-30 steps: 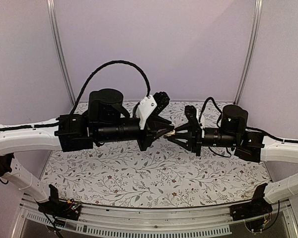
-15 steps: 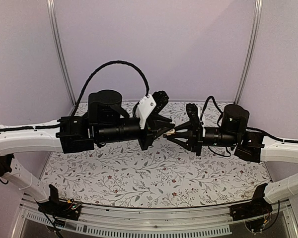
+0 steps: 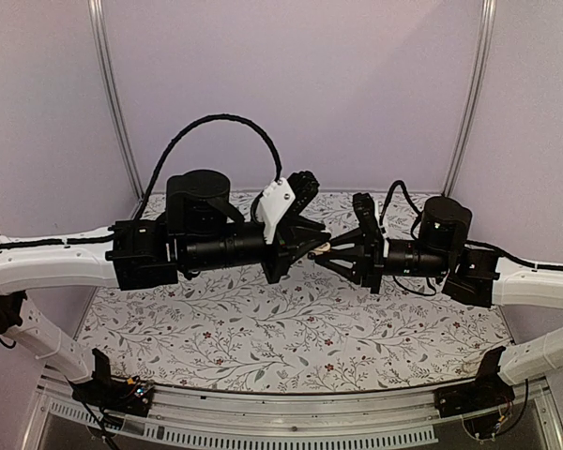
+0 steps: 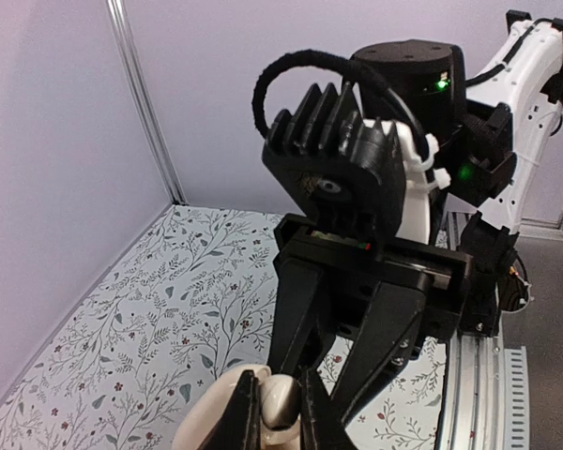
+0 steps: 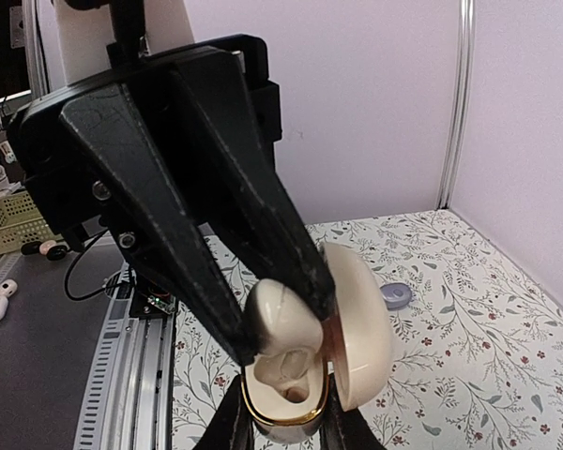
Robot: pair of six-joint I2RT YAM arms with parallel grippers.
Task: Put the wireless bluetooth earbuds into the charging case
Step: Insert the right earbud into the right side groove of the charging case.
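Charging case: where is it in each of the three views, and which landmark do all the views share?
Top external: the charging case is a small cream spot just below the middle of the picture.
Left wrist: charging case at the bottom edge, left of centre, partly cut off.
Right wrist: charging case at lower centre, open, lid on the right.
Shared landmark: the floral table cover.

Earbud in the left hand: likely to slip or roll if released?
Probably slippery: the earbud looks glossy and rounded, pinched only at the tips of the left hand. Likely a light, rigid shell. Missing the charging case, it may roll.
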